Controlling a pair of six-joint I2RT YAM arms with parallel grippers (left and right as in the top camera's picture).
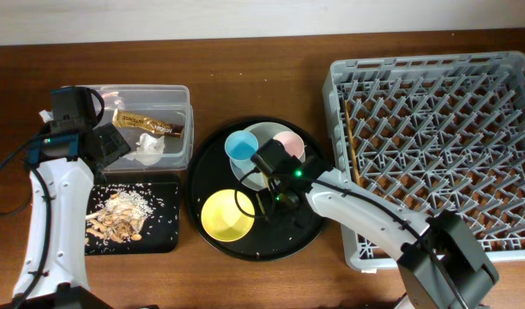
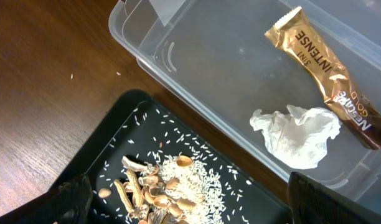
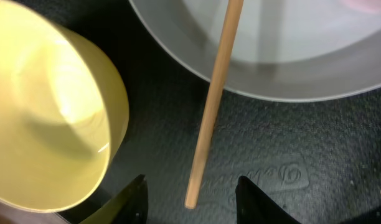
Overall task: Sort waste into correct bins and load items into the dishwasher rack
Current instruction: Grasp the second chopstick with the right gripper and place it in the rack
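My right gripper (image 3: pixel 189 202) hangs open low over the round black tray (image 3: pixel 290 155). The free end of a wooden chopstick (image 3: pixel 212 106) lies between its fingers, ungripped, and the other end rests on the white plate (image 3: pixel 284 56). The yellow bowl (image 3: pixel 41 118) stands just to the left. In the overhead view the plate (image 1: pixel 264 133) carries the blue cup (image 1: pixel 241 146) and the pink cup (image 1: pixel 288 142). My left gripper (image 2: pixel 190 205) is open above the food scraps (image 2: pixel 159 186) in the small black tray (image 2: pixel 116 134). The wrapper (image 2: pixel 324 74) and tissue (image 2: pixel 299 134) lie in the clear box (image 2: pixel 178 74).
The grey dishwasher rack (image 1: pixel 434 146) fills the right side of the table. A thin tan stick (image 1: pixel 352 150) lies along its left inner edge. Loose rice grains dot the round tray (image 1: pixel 213 159). Bare wood shows along the front of the table.
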